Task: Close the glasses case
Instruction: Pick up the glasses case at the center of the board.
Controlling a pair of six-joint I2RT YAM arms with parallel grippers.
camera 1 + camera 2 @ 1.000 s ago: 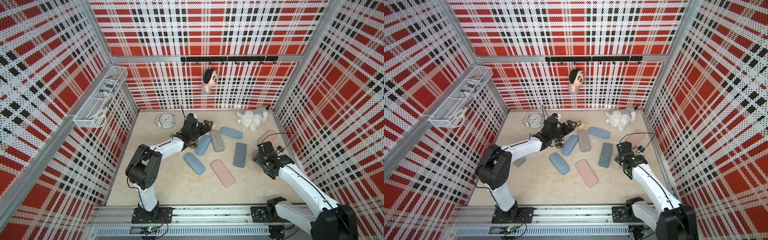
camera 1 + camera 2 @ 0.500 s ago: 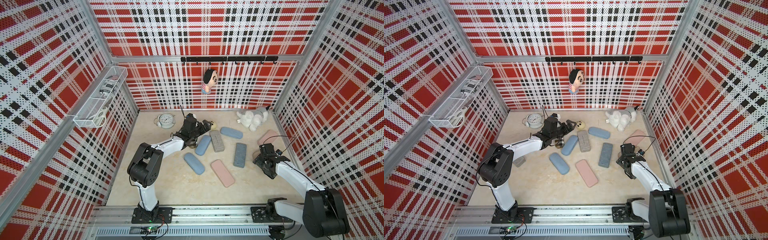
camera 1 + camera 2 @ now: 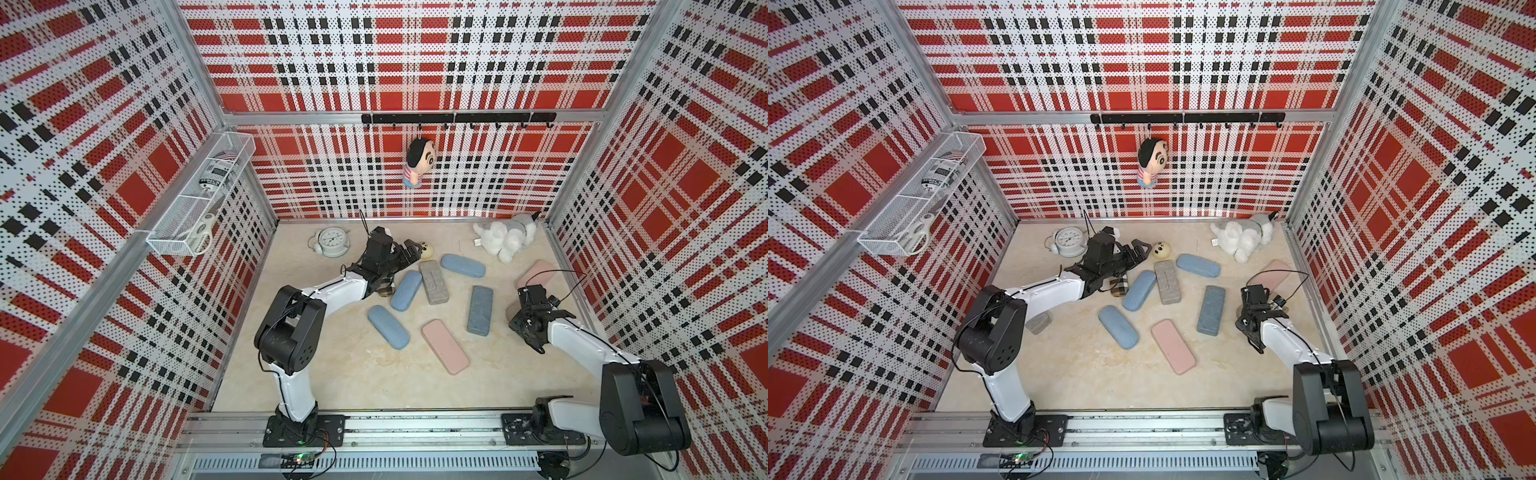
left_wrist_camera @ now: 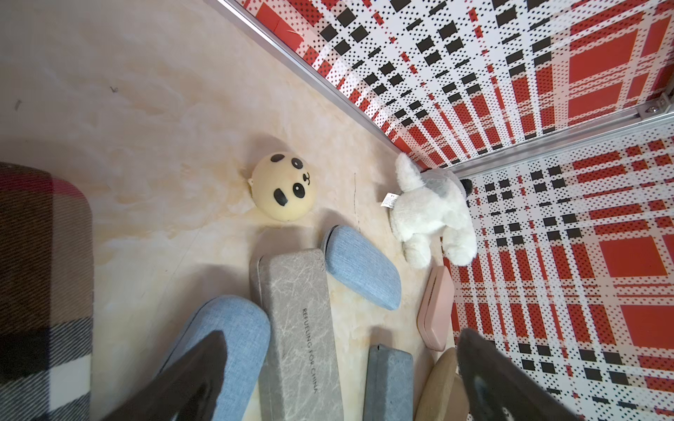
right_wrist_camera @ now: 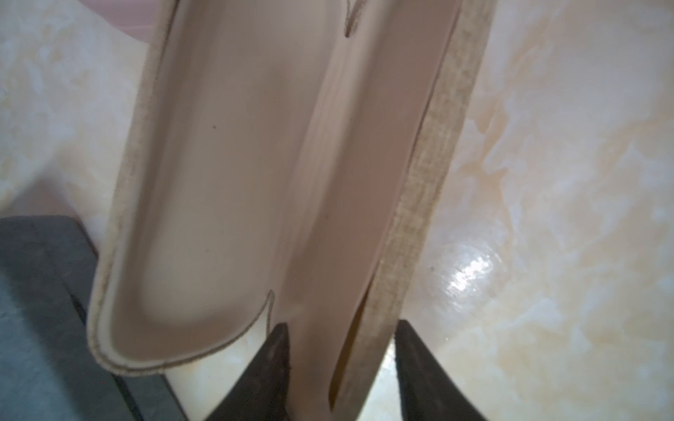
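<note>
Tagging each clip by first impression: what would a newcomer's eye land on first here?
The loud red plaid walls hit first, then the blue, grey and pink glasses cases strewn across the middle of the floor. In the right wrist view, an open beige case fills the frame, one half standing between the fingers of the right tool.

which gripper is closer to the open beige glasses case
Right. The right gripper is at the open beige case, with one half of the case between its fingers. The left gripper is far from it, beside the panda ball.
</note>
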